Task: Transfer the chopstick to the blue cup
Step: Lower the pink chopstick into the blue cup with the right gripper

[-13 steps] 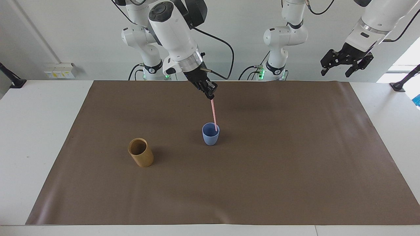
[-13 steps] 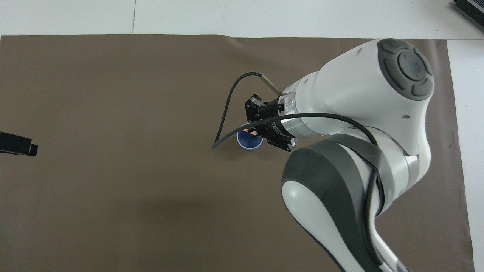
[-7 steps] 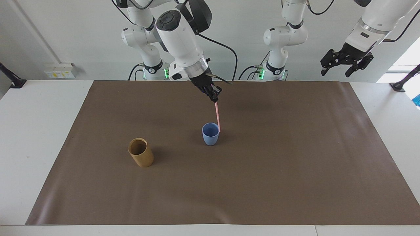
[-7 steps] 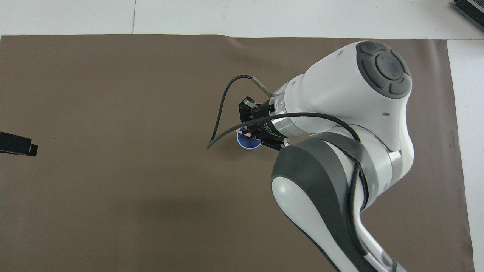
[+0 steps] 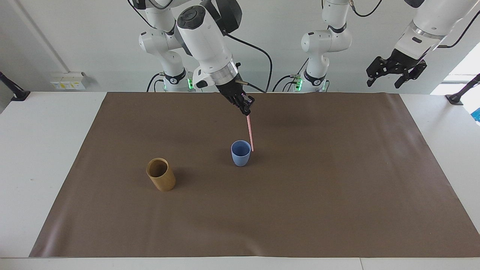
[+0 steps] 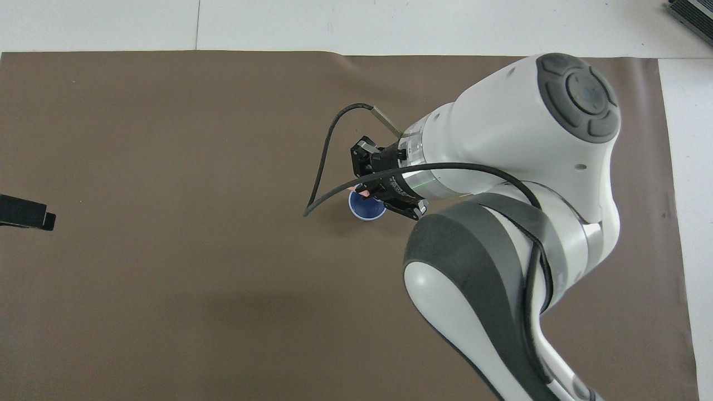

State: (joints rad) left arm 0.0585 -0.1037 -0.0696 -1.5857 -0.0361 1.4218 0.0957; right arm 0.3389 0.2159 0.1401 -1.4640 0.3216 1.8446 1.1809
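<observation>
The job is about halfway done. The right gripper is pinching the top end of the chopstick tight and hanging it almost straight up and down over the brown mat. In the facing view, the low tip of the chopstick is sitting just outside the rim of the blue cup, at about 3 o'clock of the cup, toward the left arm's end of the table. So the stick is not in the cup yet. I think the tip needs to slide a little sideways over the cup's mouth, go down inside, and then the fingers need to let go. I cannot tell if the tip is touching the mat or the cup's side.

The tan cup is standing at about 8 o'clock from the blue cup, well apart, toward the right arm's end. It is not getting in the way. Nothing else is lying near the blue cup.

The left gripper is waiting high up above the mat's corner at the left arm's end, with its fingers spread wide and holding nothing.
</observation>
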